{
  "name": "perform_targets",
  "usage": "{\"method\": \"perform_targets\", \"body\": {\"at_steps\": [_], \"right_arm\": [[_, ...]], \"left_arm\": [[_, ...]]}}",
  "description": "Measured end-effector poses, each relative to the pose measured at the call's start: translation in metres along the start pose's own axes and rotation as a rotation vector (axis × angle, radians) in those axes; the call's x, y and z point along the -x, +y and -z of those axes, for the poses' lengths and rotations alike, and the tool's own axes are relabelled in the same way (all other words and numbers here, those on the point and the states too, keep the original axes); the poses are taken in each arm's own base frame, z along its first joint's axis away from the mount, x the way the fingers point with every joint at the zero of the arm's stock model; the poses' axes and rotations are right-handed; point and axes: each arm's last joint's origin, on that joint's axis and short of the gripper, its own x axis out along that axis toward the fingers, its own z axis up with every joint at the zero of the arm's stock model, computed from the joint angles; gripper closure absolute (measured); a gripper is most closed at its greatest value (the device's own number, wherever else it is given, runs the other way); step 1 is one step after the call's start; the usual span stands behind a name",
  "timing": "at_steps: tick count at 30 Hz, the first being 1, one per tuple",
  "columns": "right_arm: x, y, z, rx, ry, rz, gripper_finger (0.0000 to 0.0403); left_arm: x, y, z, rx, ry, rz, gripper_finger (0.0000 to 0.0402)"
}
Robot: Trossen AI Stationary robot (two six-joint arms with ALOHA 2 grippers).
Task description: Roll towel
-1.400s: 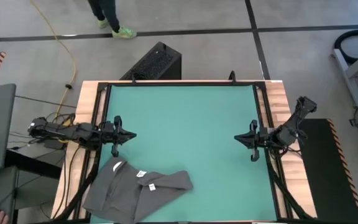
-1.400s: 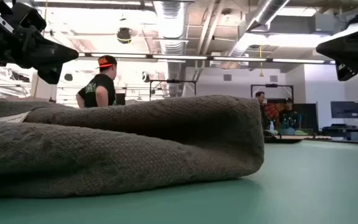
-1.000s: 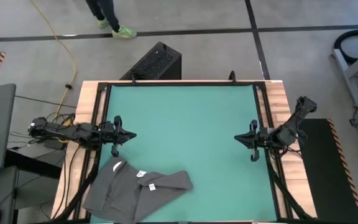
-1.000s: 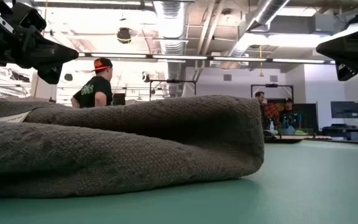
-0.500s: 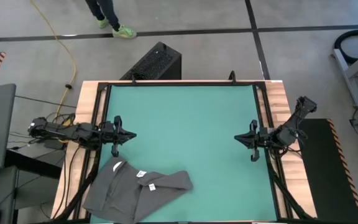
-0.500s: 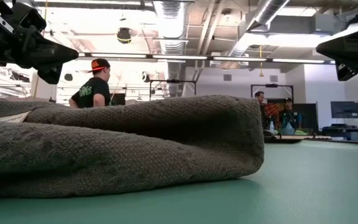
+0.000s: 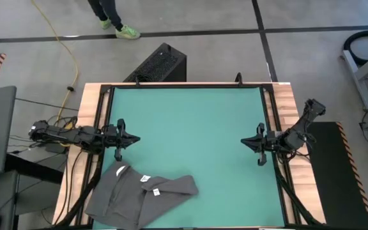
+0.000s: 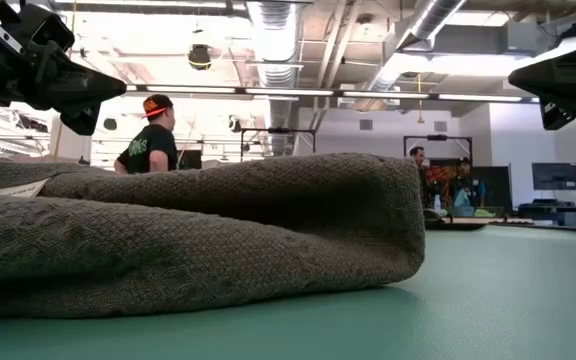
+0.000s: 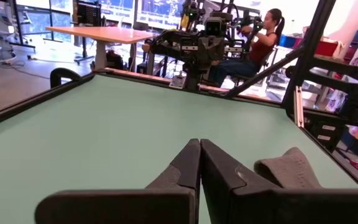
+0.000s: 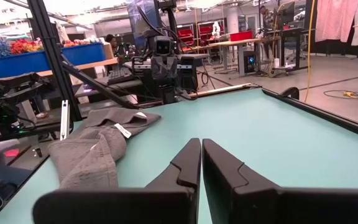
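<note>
At 7 o'clock on the green mat (image 7: 190, 128), the towel (image 7: 139, 193) lies crumpled and unchanged; left gripper (image 7: 121, 139) remains closed and right gripper (image 7: 259, 144) slightly open, both empty, motionless. Rolling has not begun.

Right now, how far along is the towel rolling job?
Nothing looks done. The towel lies crumpled and loosely folded near the mat's front left corner, not rolled, with its white tag showing. Nothing is in hand: the left gripper sits at the mat's left edge and the right gripper at its right edge, the left's jaws shut, the right's slightly open, both clear of the cloth. Flattening and rolling all remain.
</note>
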Motion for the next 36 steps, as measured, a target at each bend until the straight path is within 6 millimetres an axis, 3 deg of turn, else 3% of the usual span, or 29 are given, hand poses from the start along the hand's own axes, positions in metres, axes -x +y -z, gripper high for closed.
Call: {"method": "perform_targets", "body": {"at_steps": [4,20,25,36], "right_arm": [[-0.001,-0.002,-0.005,0.065,-0.029,0.053,0.0360],[-0.004,-0.007,-0.017,-0.064,-0.098,0.116,0.0360],[-0.005,-0.010,-0.024,-0.063,-0.147,0.161,0.0360],[-0.013,-0.007,-0.043,0.106,-0.250,0.008,0.0357]], "left_arm": [[0.000,0.000,0.000,0.000,0.000,0.001,0.0401],[0.000,0.000,-0.001,0.019,-0.013,-0.012,0.0401],[0.001,-0.001,-0.012,0.061,-0.112,0.014,0.0401],[0.005,-0.007,-0.043,0.002,-0.283,0.074,0.0383]]}}
